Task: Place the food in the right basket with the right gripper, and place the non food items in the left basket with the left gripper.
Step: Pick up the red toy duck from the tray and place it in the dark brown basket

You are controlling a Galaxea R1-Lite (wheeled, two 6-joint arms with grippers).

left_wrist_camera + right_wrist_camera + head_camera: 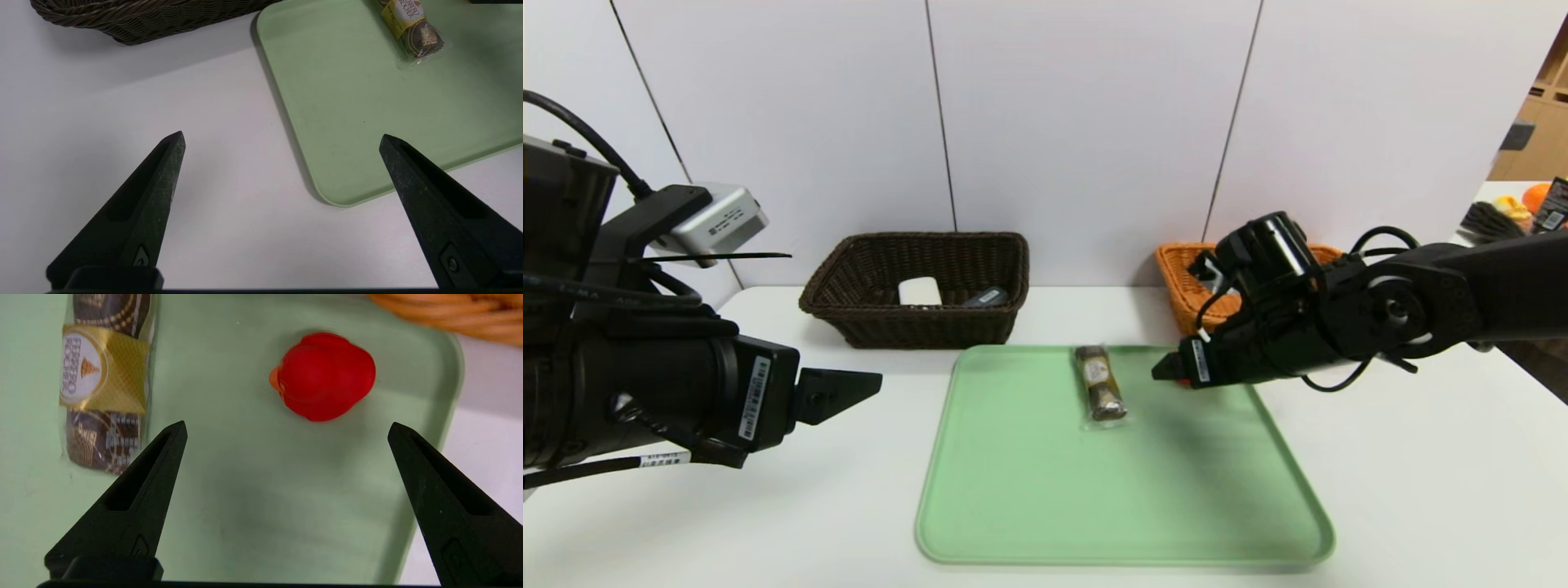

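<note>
The food, a dark brown snack roll with a gold label (1099, 382) (104, 384), lies on the green tray (1094, 490). The red rubber duck (325, 375) sits on the tray near its corner, mostly hidden in the head view by my right gripper (1168, 369) (286, 426). That gripper hovers open above the tray close to the duck, holding nothing. In the dark brown left basket (915, 327) lie a white soap block (920, 291) and a grey case (985, 297). The orange right basket (1183, 286) stands behind my right arm. Over the white table, left of the tray, my left gripper (849, 392) (282, 136) is open and empty.
The white table (1421, 490) stretches to the tray's left, right and front. A white panelled wall rises behind the baskets. Far right, another surface carries oranges and dark items (1523, 204).
</note>
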